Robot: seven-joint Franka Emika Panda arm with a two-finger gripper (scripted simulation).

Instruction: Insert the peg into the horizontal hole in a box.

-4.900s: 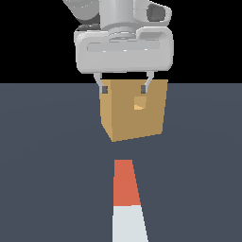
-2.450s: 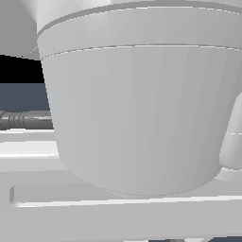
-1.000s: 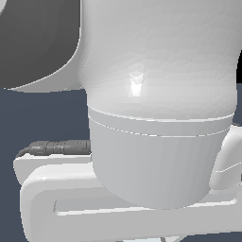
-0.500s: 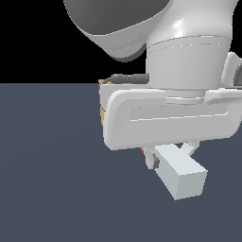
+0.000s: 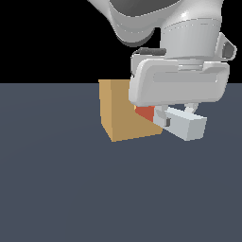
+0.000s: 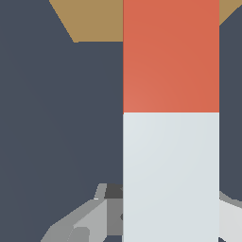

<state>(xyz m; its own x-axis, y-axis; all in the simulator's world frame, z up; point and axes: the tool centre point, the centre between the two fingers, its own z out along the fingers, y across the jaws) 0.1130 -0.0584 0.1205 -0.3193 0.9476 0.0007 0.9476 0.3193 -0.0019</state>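
Observation:
The tan box [image 5: 120, 113] stands on the dark floor; in the wrist view only its edge [image 6: 92, 19] shows. The peg is held level, its orange half [image 5: 145, 113] pointing at the box's right side and its white half [image 5: 188, 126] sticking out toward the exterior view's right. My gripper [image 5: 177, 116] is shut on the peg's white half, with the hand above it. In the wrist view the peg [image 6: 170, 113] runs from my fingers [image 6: 90, 220] to the box, orange end [image 6: 170, 56] over it. The hole is hidden behind the peg and hand.
The dark grey floor [image 5: 71, 189] spreads all around the box. The robot's wrist and forearm [image 5: 189, 33] hang above the hand at the exterior view's upper right.
The hand carrying the peg has moved toward the exterior view's right and away from the camera. The peg's orange half now shows against the box's side.

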